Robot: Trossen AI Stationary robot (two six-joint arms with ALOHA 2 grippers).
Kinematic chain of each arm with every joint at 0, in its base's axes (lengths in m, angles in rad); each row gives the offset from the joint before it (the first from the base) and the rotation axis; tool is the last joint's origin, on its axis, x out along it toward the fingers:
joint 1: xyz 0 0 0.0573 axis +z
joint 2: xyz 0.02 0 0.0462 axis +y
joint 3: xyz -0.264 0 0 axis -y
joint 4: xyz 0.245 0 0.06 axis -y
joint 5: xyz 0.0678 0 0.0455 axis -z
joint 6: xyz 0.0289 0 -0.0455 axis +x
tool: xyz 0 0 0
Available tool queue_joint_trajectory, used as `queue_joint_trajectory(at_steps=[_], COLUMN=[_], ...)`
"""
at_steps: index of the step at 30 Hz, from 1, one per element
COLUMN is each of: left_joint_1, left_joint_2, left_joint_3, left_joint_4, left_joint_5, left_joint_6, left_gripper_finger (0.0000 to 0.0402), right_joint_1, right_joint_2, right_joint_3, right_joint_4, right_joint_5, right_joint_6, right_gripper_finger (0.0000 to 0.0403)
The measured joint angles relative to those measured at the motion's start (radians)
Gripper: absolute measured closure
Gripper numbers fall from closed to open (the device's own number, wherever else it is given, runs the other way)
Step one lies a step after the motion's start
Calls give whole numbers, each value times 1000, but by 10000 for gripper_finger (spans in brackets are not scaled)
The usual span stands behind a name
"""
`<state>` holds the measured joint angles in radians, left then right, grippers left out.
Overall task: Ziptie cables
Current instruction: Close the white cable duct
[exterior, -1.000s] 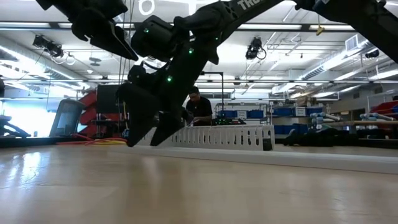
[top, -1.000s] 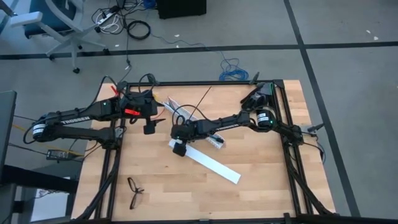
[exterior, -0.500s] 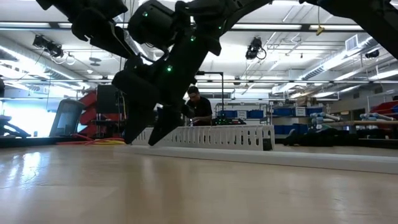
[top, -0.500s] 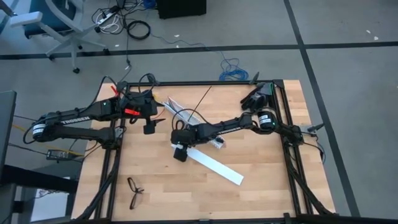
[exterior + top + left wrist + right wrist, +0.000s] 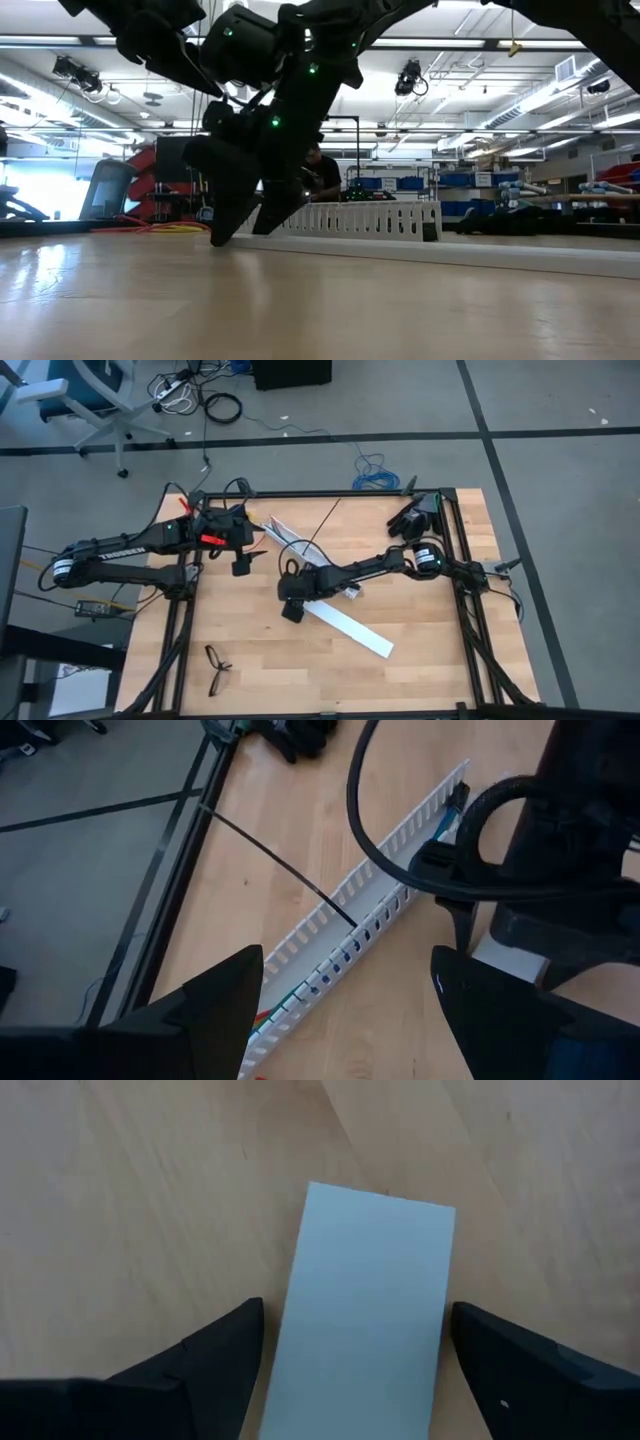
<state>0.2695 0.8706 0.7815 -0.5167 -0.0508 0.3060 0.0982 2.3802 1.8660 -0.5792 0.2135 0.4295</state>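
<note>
The cables (image 5: 445, 823) show as thin wires of several colours lying in the channel of a white slotted rail (image 5: 315, 558). The ziptie (image 5: 270, 865), a thin black strip (image 5: 325, 520), lies slanting across the rail's wall toward the far edge. My right gripper (image 5: 292, 608) is open, low over the table's middle (image 5: 245, 230). Its fingers stand on either side of the end of a flat white strip (image 5: 370, 1300); I cannot tell whether they touch it. My left gripper (image 5: 240, 565) hangs open above the far left, with nothing between its fingers (image 5: 345, 1010).
The flat white strip (image 5: 350, 628) runs toward the near right. Folded glasses (image 5: 217, 668) lie near the front left corner. A dark object (image 5: 415, 515) sits at the far right corner. A person (image 5: 320, 175) is in the room behind the slotted rail (image 5: 360, 218).
My right gripper has slid a little toward the table's near edge, staying open and low at the flat white strip's end.
</note>
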Motion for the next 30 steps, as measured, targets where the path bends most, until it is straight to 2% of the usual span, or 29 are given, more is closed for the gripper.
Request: queue_joint_trajectory(at_steps=[16, 24, 30], left_joint_1=[-3, -3, -4], left_joint_2=[149, 214, 232], left_joint_3=[-1, -1, -1], left_joint_4=[89, 100, 109], left_joint_5=[3, 3, 5], left_joint_6=[1, -3, -18], left_gripper_finger=[101, 101, 101], right_joint_1=[5, 26, 39], right_joint_2=[3, 5, 6], right_joint_3=[-1, -2, -2], right_joint_4=[-12, -15, -17], right_joint_5=[-34, 5, 11], right_joint_6=[-5, 3, 20], right_gripper_finger=[96, 98, 143])
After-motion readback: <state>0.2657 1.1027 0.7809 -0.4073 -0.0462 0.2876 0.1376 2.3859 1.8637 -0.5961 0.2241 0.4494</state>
